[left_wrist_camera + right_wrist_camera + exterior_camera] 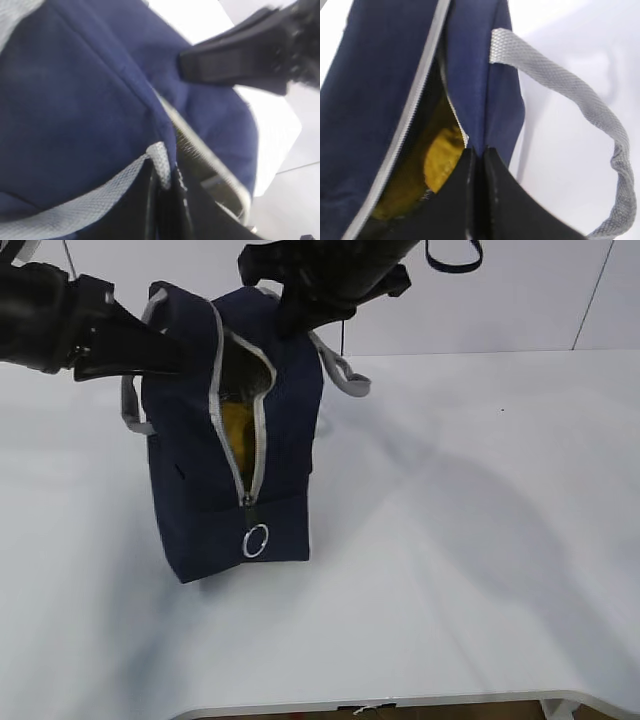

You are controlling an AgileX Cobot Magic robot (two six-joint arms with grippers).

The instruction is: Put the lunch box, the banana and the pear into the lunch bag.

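Lunch bag (215,455) upright on white desk (470,540), zip parted, ring pull (255,541) low on the front. Left hand (165,192) clenched on the bag's top edge by a grey handle (75,210). Right hand (479,155) pinched on the opposite lip of the opening. Just beside it, inside the bag, something yellow (440,155); banana or pear, cannot tell.

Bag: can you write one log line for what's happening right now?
bag: upright, zip open | inside: something yellow | left gripper: shut on bag edge | right gripper: shut on bag edge | table
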